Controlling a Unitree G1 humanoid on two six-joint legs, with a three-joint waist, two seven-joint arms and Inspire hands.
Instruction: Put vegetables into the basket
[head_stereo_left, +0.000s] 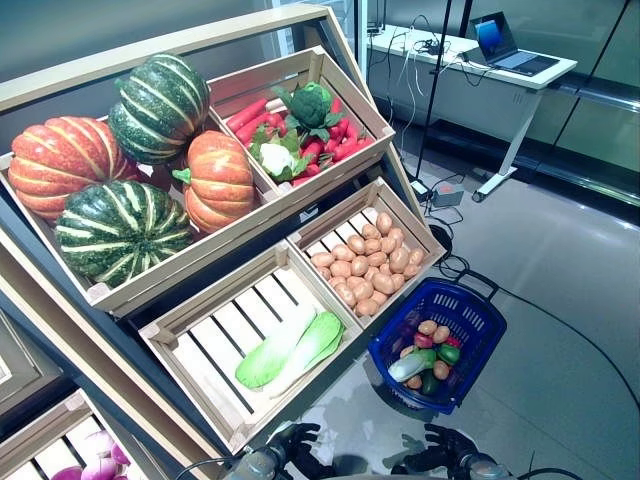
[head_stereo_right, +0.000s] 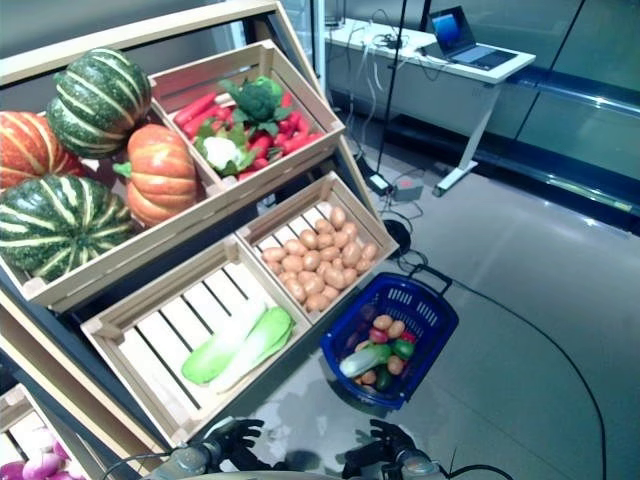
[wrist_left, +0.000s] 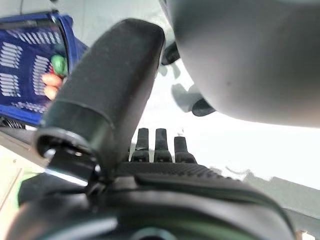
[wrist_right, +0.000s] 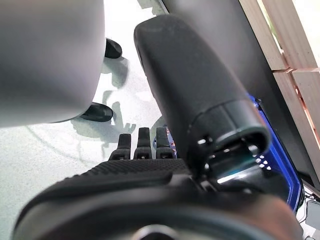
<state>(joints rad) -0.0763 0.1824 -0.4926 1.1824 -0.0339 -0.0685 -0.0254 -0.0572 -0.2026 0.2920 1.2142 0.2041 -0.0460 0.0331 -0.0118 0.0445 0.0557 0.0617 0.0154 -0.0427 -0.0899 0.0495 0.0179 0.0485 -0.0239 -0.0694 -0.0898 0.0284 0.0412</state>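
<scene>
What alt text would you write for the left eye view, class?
A blue basket of mixed vegetables sits on the floor beside a wooden stand holding pumpkins, potatoes and cabbage. Both hands, left and right, hang open and empty at the bottom.

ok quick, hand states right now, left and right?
Left hand: open, fingers relaxed, holding nothing.
Right hand: open, fingers relaxed, holding nothing.

The blue basket (head_stereo_left: 440, 340) sat upright on the floor beside the stand, holding mixed vegetables (head_stereo_left: 430, 358); two cabbages (head_stereo_left: 292, 348) lay in the lower crate.
</scene>
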